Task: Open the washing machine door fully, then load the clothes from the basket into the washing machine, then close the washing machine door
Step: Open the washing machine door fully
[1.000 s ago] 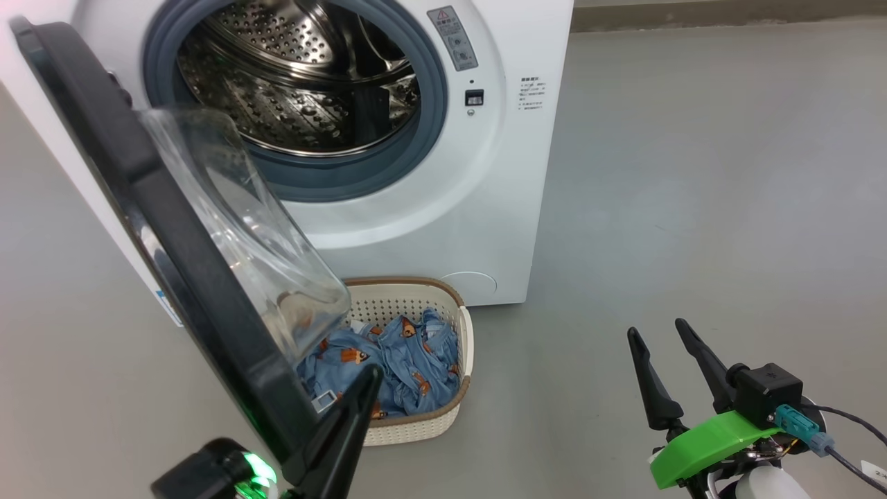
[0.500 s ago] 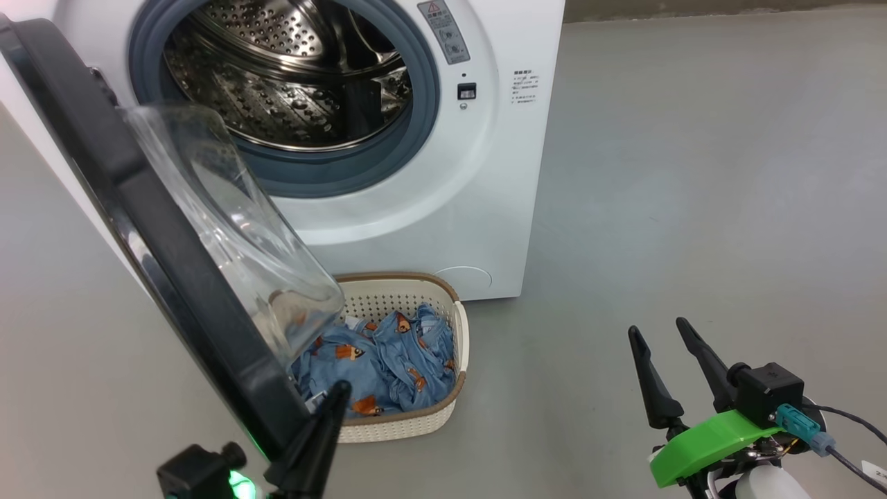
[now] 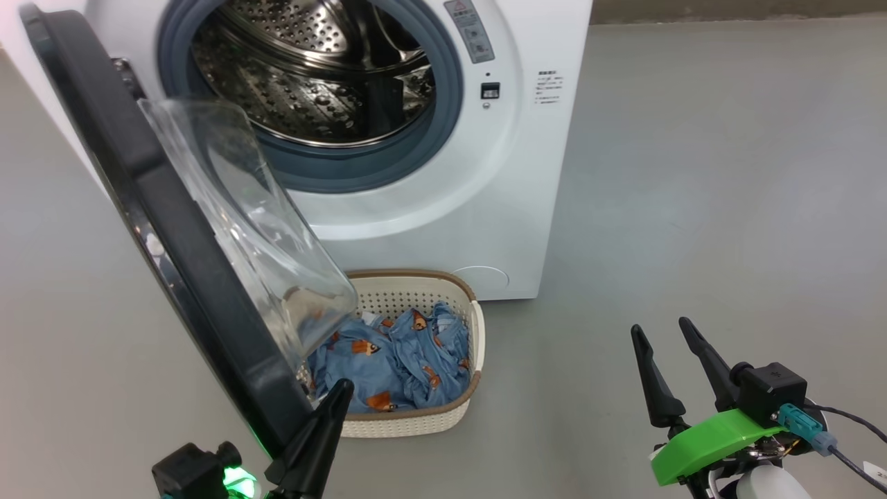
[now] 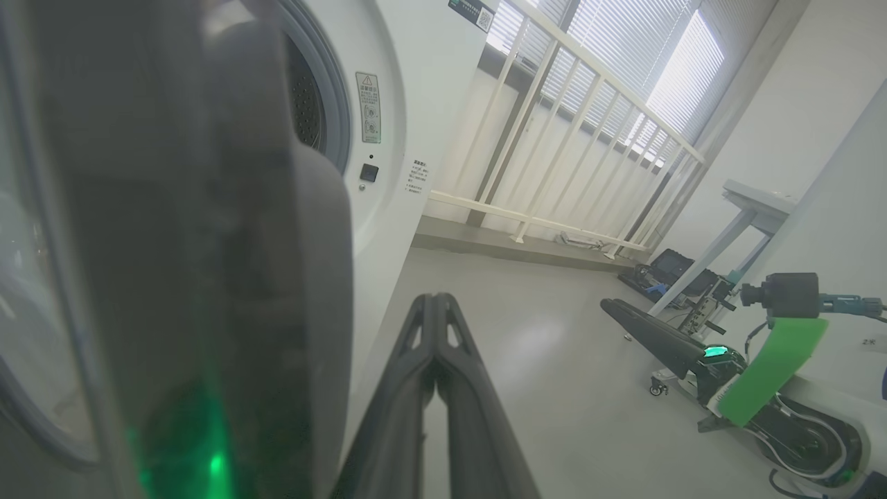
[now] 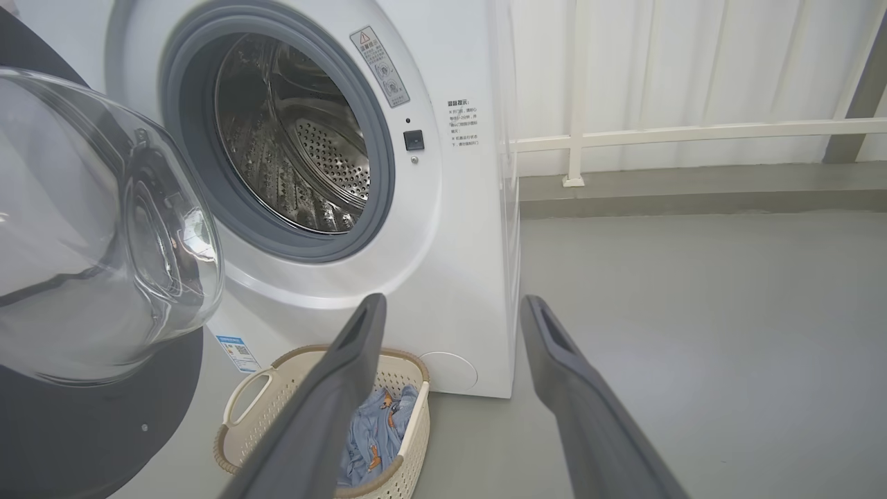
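On the grey floor (image 3: 693, 173), the washing machine door (image 3: 173, 229) hangs half-open over the basket (image 3: 416, 423) of clothes (image 3: 395, 360). Our closed left jaws, just beside its rim, should push it wide steadily; our right jaws stand open.

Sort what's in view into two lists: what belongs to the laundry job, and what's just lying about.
Belongs to the job:
- washing machine, drum empty
- washing machine door, swung open
- basket on the floor in front of the machine
- clothes, in the basket

Just lying about:
- white railing
- pale table
- dark cases on the floor
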You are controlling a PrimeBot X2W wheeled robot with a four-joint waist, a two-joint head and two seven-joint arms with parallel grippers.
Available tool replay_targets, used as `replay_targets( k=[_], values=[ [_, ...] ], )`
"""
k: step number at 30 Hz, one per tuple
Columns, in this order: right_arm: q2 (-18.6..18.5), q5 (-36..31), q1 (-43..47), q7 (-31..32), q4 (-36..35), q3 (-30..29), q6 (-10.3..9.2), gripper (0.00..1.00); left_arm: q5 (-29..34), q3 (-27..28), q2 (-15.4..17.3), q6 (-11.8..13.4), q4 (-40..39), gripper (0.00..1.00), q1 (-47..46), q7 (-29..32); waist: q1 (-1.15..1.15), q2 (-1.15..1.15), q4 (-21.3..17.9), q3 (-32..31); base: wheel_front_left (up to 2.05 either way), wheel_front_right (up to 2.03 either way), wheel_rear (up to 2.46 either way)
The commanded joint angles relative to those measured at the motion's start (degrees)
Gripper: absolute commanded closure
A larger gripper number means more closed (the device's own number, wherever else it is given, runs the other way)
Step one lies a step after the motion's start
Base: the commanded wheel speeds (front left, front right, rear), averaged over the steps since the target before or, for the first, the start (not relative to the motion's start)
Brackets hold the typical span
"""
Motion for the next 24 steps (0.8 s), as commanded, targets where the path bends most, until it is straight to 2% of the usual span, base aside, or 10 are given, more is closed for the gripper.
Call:
replay_targets(
  k=[1, 15, 24],
  values=[
    [0.03, -0.43, -1.11, -0.70, -1.10, 1.21, 0.33, 0.00, -0.81, 3.99, 1.73, 0.60, -0.28, 1.00, -2.05, -1.04, 0.00, 0.00, 0.92, -0.17, 0.00, 0.00, 0.00],
    [-0.54, 0.63, -0.89, -0.70, -0.75, 1.14, 0.33, 0.00, -1.23, 5.94, 3.19, 1.52, 0.28, 1.00, -0.07, -1.28, 0.00, 0.00, 6.63, -0.92, 0.00, 0.00, 0.00],
    [-0.49, 0.99, -0.97, -0.70, -0.60, 1.14, 0.33, 0.00, -1.63, 7.61, 4.43, 3.06, 1.07, 1.00, 0.30, -1.27, 0.00, 0.00, 9.76, -1.30, 0.00, 0.00, 0.00]
  ],
)
